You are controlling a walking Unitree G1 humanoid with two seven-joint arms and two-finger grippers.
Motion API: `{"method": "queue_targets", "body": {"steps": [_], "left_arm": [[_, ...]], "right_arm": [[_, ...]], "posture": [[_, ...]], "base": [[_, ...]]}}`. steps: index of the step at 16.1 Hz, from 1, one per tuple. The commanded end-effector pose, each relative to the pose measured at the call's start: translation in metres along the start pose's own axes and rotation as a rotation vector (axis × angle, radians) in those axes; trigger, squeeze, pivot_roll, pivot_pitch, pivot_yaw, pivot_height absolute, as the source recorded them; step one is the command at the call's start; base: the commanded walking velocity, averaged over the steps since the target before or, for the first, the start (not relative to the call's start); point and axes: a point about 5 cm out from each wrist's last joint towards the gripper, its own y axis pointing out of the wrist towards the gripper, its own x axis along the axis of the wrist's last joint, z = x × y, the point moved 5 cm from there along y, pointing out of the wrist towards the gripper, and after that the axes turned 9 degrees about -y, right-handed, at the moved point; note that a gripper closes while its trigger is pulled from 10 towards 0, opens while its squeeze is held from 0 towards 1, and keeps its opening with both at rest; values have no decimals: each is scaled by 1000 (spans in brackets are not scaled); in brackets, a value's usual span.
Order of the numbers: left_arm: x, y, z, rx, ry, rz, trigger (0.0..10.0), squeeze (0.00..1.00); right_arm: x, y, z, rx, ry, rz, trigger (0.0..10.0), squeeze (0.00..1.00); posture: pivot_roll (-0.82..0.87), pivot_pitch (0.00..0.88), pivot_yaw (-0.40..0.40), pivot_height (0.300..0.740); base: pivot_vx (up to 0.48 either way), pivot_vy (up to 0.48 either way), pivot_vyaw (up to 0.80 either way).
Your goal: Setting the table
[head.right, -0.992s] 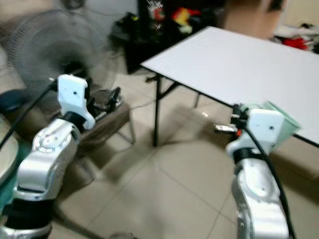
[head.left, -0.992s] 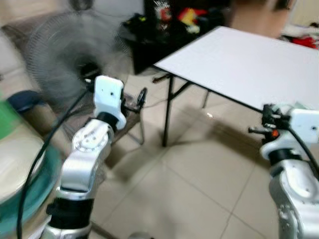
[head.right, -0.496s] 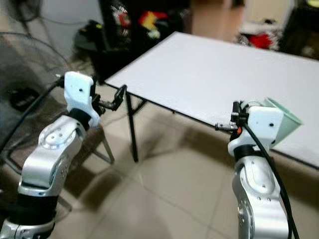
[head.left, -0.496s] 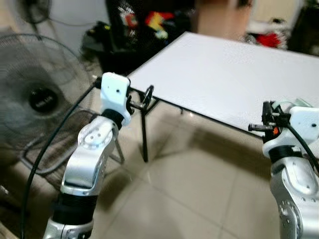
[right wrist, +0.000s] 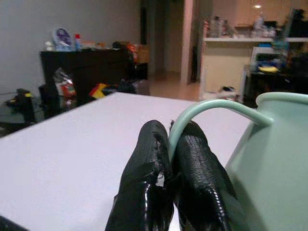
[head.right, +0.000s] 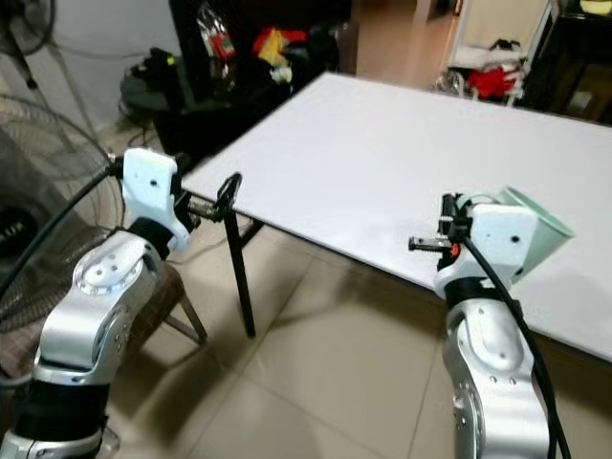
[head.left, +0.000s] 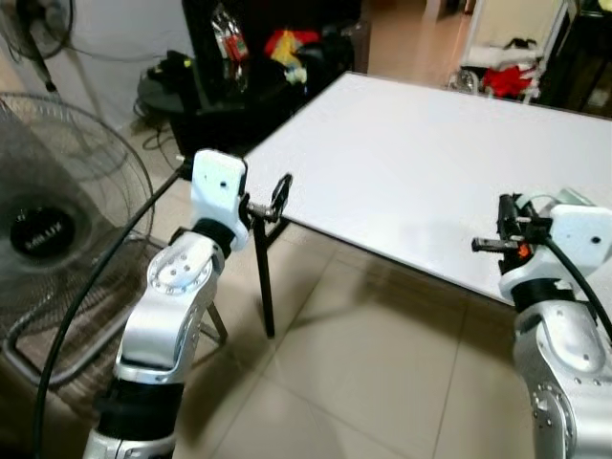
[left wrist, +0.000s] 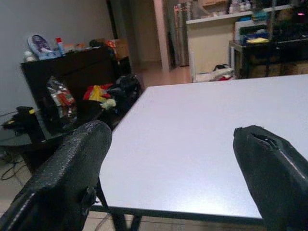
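White worktop [head.left: 430,163] ahead, running from 12 toward 3 o'clock, its near corner on a black leg [head.left: 263,287] over the tiled floor [head.left: 363,382]. Left gripper [head.left: 280,194] raised at about 10 o'clock just beside that corner, fingers [left wrist: 72,178] spread wide and grasping nothing, pointed across the bare surface. Right gripper [right wrist: 172,144] at 3 o'clock over the worktop's near edge, fingers [right wrist: 149,159] clenched on the thin curved handle of a pale green mug [head.right: 535,234]; mug held just beyond the wrist, above the surface; contact with the worktop impossible to tell. Standing fan [head.left: 57,220] at 9 o'clock on the floor. Dark cabinet [head.right: 258,38] at 11 o'clock beyond the worktop, with coloured clutter [head.left: 287,43] upon it. Red cloth [head.left: 507,76] at 1 o'clock, further back.
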Motion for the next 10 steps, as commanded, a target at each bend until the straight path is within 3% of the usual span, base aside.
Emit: {"method": "queue_targets", "body": {"steps": [1,9,10], "left_arm": [[-1,-6,15,39,15,5,10000,0],[-2,-11,15,40,23,5,10000,0],[-2,-11,15,36,24,5,10000,0]], "right_arm": [[3,1,7,28,15,-18,10000,0],[3,2,12,54,20,-36,10000,0],[2,2,12,54,23,-35,10000,0]], "posture": [[-11,0,35,740],[10,0,10,740],[7,0,14,740]], "base": [[450,0,-800],[445,0,0],[442,0,-800]]}}
